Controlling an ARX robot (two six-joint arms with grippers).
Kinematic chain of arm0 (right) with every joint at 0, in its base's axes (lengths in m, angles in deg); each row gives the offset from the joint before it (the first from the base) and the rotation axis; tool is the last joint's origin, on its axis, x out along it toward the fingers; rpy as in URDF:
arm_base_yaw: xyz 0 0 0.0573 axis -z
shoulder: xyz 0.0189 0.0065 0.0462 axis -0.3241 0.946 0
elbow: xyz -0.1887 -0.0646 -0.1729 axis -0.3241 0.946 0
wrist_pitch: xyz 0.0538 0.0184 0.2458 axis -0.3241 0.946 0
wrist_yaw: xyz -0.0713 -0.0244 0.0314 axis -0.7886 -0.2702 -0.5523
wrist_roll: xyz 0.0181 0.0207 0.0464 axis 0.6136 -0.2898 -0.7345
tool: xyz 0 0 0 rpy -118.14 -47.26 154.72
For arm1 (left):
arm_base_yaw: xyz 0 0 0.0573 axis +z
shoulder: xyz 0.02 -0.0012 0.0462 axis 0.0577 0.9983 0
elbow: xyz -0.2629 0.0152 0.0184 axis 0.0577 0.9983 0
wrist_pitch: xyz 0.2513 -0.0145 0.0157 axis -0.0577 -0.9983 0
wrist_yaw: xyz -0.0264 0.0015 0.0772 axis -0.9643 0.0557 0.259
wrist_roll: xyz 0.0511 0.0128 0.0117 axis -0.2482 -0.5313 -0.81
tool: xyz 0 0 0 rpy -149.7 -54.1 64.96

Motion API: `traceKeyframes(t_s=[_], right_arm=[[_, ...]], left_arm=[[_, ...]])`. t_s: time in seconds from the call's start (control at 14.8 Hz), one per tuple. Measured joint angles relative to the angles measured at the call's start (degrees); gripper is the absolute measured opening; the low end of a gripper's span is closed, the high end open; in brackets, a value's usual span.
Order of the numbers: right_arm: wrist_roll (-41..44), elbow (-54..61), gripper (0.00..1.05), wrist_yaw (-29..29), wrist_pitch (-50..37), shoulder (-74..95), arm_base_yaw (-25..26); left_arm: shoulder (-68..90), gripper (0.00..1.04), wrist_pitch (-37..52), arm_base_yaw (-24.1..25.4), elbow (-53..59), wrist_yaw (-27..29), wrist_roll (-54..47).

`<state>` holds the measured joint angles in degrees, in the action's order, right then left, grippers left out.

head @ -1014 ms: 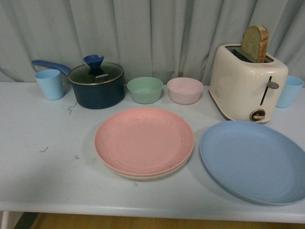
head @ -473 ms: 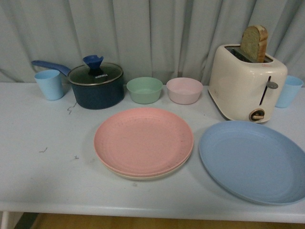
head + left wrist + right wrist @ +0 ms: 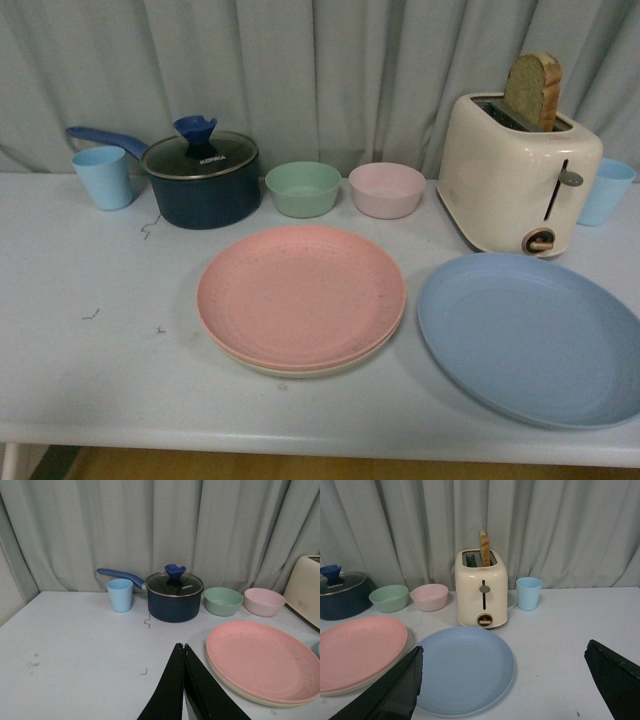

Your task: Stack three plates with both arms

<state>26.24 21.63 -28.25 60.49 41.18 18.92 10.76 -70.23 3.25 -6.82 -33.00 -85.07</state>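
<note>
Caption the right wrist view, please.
Open right gripper frames round blue plastic plate; round pink plastic plate stacked on round cream plastic plate.

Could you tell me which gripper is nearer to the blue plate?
Right. The right gripper hangs open facing the blue plate; the left gripper, shut, is beside the pink plate.

Pink plate (image 3: 300, 295), centre of the frame: matt plastic, faintly speckled, no glare. The beige plate (image 3: 290, 369) beneath shows the same dull rim. Blue plate (image 3: 530, 335), lower right: matt as well, and smooth. Upper right, the toaster (image 3: 500, 185) has a soft satin sheen on its cream casing and a metallic lever knob. Upper left, the saucepan (image 3: 205, 200) is dark blue with a low sheen; its lid (image 3: 200, 157) looks like glossy glass, metal-rimmed. The curtain (image 3: 330, 70) behind is grey cloth. The table (image 3: 90, 370) is pale, smooth and lightly scuffed.
</note>
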Motion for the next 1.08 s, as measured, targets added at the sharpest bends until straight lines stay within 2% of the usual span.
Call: traceKeyframes(t_s=[0.34,0.47,0.88,1.08], right_arm=[[0.02,0.00,0.98,0.00,0.00,0.00,0.00],[0.02,0.00,0.98,-0.02,0.00,0.00,0.00],[0.02,0.00,0.98,0.00,0.02,0.00,0.00],[0.00,0.00,0.98,0.00,0.00,0.00,0.00]], left_arm=[[-4.85,0.02,-4.92,0.00,0.00,0.00,0.02],[-13.73,0.02,-15.54,0.00,-0.04,0.02,0.02],[-14.29,0.04,-15.15,0.00,-0.04,0.00,0.02],[-14.29,0.42,-15.17,0.00,-0.04,0.00,0.00]])
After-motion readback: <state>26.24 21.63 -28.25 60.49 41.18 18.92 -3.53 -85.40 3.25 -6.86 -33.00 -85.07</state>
